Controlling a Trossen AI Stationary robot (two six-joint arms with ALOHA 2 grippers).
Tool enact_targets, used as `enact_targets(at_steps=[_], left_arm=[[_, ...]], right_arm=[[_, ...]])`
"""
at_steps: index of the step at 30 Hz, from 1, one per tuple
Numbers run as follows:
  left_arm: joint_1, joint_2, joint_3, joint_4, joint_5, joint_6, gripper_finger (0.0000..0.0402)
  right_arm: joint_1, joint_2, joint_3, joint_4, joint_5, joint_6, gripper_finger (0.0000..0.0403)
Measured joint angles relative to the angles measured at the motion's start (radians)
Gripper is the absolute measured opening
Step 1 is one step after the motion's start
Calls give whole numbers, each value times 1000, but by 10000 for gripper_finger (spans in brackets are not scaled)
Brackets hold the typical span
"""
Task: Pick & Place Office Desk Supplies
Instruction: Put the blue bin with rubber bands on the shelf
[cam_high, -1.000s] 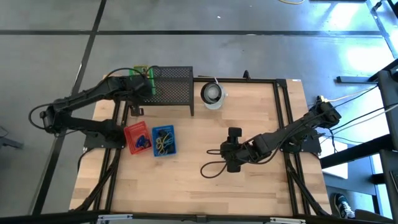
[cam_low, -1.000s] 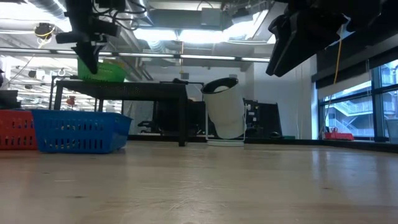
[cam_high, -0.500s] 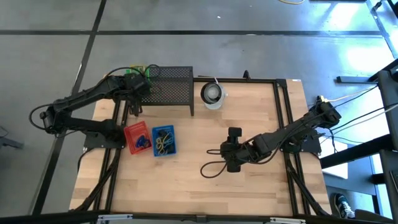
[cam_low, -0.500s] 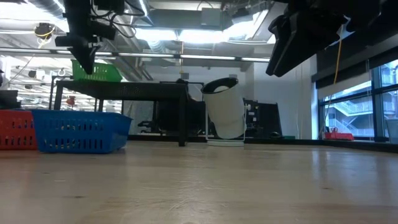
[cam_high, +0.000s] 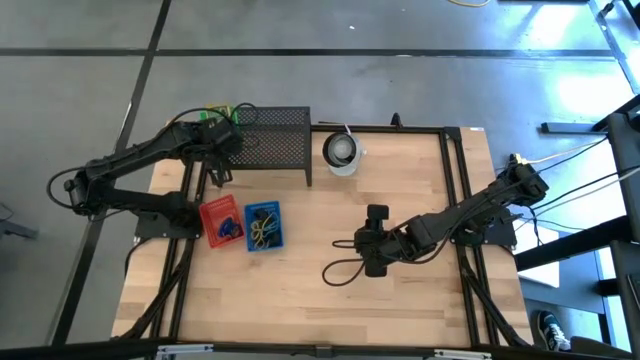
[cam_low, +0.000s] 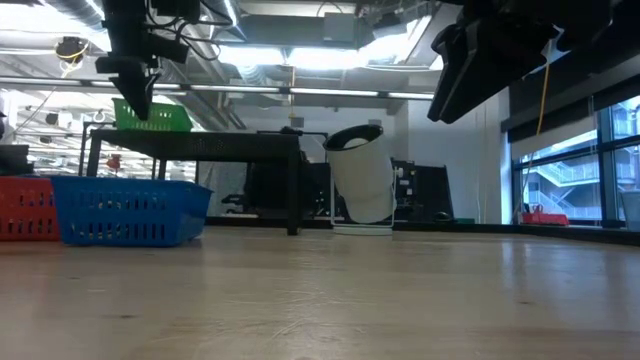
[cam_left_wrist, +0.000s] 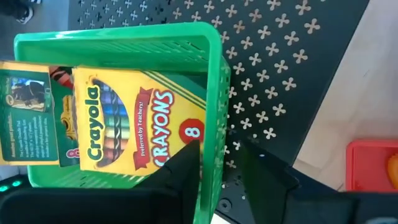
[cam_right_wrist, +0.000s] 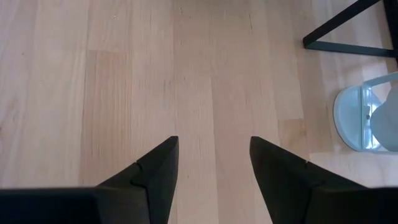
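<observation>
- Left wrist view only: crayon box (cam_left_wrist: 121, 121) lies inside green basket (cam_left_wrist: 214, 93) on black mesh rack (cam_left_wrist: 292, 74); high view shows just a green-yellow patch there.
- Left end effector (cam_left_wrist: 219, 163) straddles basket wall, fingers parted, not gripping.
- Right end effector (cam_right_wrist: 213, 163) open, empty, hovering mid-counter (cam_high: 330, 310).
- Low view: blue bin (cam_low: 130, 212), red bin (cam_low: 25, 210), white cup (cam_low: 362, 180); room w/ windows behind.

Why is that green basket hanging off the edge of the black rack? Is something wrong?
It does look a bit odd. The green basket with the crayon box sits at the very end of the black mesh rack, its wall between the left gripper's fingers. Nothing looks spilled or broken. The right gripper waits, open, over bare table.
</observation>
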Motion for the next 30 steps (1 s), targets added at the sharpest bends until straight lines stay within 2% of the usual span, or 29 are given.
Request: enact_targets(at_steps=[11,17,21,23,28,30], left_arm=[[0,0,9,-2,4,-15,136],[0,0,91,-1,-8,-17,137],[-10,0,160,1,27,-65,137],[-30,-1,184,19,75,-126,136],[-126,0,191,162,294,-258,135],[-184,10,191,242,335,-293,135]], right_arm=[[0,0,0,0,0,-3,201],[0,0,0,0,0,-4,201],[0,0,0,0,0,-3,201],[0,0,0,0,0,-3,201],[-1,0,0,0,0,-4,201],[-1,0,0,0,0,-4,201]])
